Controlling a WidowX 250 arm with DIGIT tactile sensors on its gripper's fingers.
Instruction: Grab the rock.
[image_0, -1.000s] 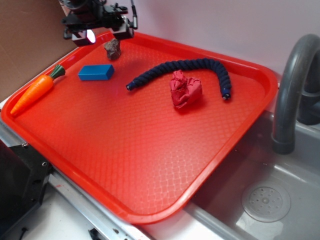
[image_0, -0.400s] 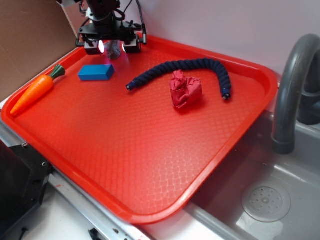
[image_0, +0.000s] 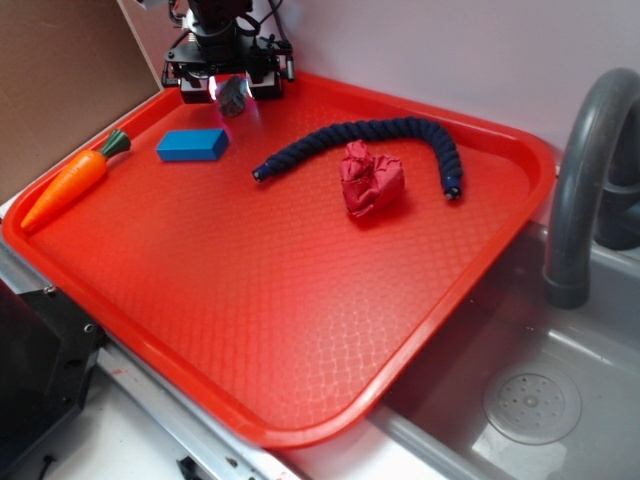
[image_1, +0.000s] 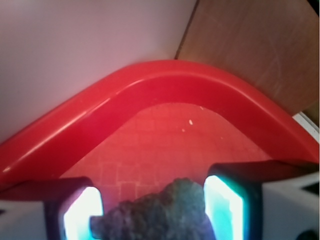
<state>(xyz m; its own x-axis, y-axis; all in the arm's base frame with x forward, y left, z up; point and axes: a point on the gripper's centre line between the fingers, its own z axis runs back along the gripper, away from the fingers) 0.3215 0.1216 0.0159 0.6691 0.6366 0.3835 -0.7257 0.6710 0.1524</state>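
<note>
The rock, a small rough brown-grey lump, lies at the far left corner of the red tray. My gripper is lowered over it, one lit finger on each side, with the fingers pressing on the stone. In the wrist view the rock fills the bottom centre between the two glowing pads of the gripper. The jaws have closed on the rock.
A blue block lies just in front of the rock, and a toy carrot rests by the left rim. A dark blue rope and a crumpled red cloth ball sit mid-tray. The tray rim and wall are close behind. A grey sink and faucet are at right.
The gripper moved right from beside the rock to over it, then came down so its fingers straddle the stone. The rock has stayed in place.
</note>
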